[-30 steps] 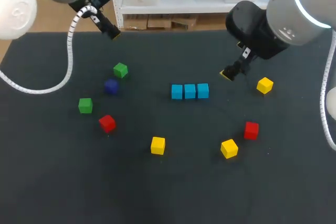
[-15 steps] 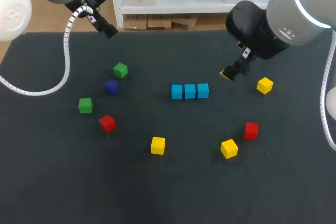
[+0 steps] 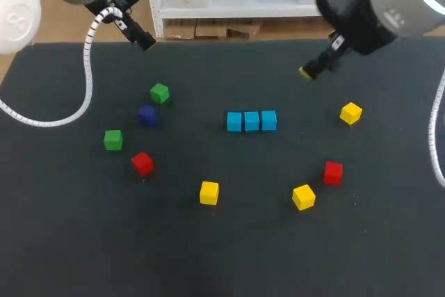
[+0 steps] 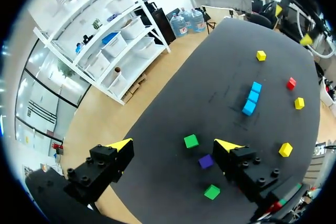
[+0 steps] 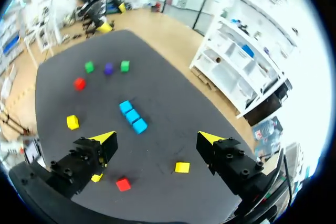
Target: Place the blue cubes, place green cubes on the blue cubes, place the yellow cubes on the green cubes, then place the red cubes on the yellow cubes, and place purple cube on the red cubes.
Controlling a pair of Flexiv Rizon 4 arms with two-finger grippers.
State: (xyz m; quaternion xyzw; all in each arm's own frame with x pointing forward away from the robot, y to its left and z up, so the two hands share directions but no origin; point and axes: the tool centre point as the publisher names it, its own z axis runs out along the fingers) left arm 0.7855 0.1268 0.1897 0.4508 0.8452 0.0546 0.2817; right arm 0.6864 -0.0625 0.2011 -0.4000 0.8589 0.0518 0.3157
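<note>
Three blue cubes (image 3: 252,121) lie in a touching row at mid-table, also seen in the right wrist view (image 5: 132,116). Two green cubes (image 3: 159,93) (image 3: 112,140) and the purple cube (image 3: 147,115) sit on the left, with a red cube (image 3: 142,163) below them. Another red cube (image 3: 333,172) lies on the right. Yellow cubes (image 3: 208,193) (image 3: 303,197) (image 3: 350,113) are spread across the front and right. My left gripper (image 3: 142,38) (image 4: 173,145) hangs open and empty over the far left edge. My right gripper (image 3: 309,71) (image 5: 157,139) is open and empty, high behind the blue row.
The dark table top (image 3: 229,255) carries only the cubes. All loose cubes stand apart from one another. Bare cloth stretches along the front and between the blue row and the back edge.
My right gripper has risen and pulled back to the right, away from the blue row. My left gripper shifted slightly toward the back left earlier. No cube has moved.
</note>
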